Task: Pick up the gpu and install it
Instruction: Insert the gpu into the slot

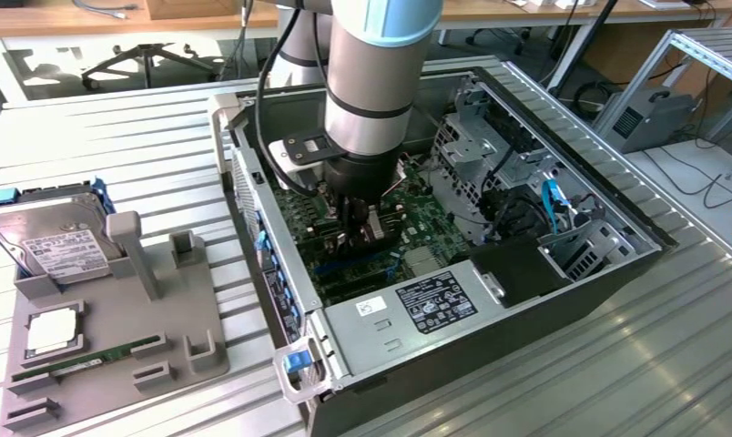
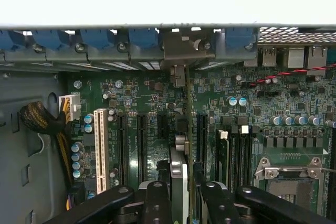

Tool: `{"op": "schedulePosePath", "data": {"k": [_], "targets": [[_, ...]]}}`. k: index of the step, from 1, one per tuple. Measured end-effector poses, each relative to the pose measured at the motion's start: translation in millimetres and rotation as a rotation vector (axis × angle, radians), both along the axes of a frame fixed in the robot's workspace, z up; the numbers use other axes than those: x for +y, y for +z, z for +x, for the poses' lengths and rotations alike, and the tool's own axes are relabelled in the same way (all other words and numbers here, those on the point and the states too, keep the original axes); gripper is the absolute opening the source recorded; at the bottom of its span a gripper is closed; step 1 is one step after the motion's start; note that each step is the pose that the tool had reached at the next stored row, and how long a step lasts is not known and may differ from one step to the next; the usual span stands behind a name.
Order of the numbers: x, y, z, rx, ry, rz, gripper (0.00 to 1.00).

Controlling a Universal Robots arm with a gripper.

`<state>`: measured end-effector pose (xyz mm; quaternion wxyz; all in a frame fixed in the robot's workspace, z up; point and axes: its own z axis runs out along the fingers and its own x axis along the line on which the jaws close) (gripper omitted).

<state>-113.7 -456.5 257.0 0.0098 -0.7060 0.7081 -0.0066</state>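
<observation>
The thin, flat, dark gpu card [image 2: 181, 182], judged stiff, light and fragile, is held edge-on by its upper edge in the closed tool [image 2: 181, 195] over the green motherboard [image 2: 262, 108].

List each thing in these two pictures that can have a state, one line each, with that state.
Gripper: closed on the gpu, down inside the computer case.
Gpu: held upright on edge above the motherboard slots.
Computer case: lying on its side, open.
Hard drive: resting on the grey tray.
Memory stick: standing on edge in the tray.
</observation>
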Motion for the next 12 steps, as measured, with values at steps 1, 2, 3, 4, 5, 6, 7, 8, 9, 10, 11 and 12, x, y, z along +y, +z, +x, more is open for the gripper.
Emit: {"op": "schedulePosePath", "data": {"k": [1,2,3,4,5,6,7,8,9,10,11,12], "targets": [[0.0,0.0,0.0,0.0,0.0,0.0,0.27],[0.0,0.0,0.0,0.0,0.0,0.0,0.27],[0.0,0.0,0.0,0.0,0.0,0.0,0.27],[0.0,0.0,0.0,0.0,0.0,0.0,0.27],[0.0,0.0,0.0,0.0,0.0,0.0001,0.27],[0.0,-0.1,0.0,0.0,0.0,0.0005,0.27],[0.0,-0.2,0.0,0.0,0.0,0.0013,0.27],[0.0,-0.5,0.1,0.0,0.0,0.0025,0.27],[0.0,-0.8,0.3,0.0001,0.0,0.0035,0.27],[-0.1,-1.1,0.7,0.0002,0.0,0.0052,0.27],[0.0,-1.3,1.2,0.0001,0.0,0.006,0.27],[0.0,-1.5,1.9,0.0,0.0,0.0063,0.27]]}}
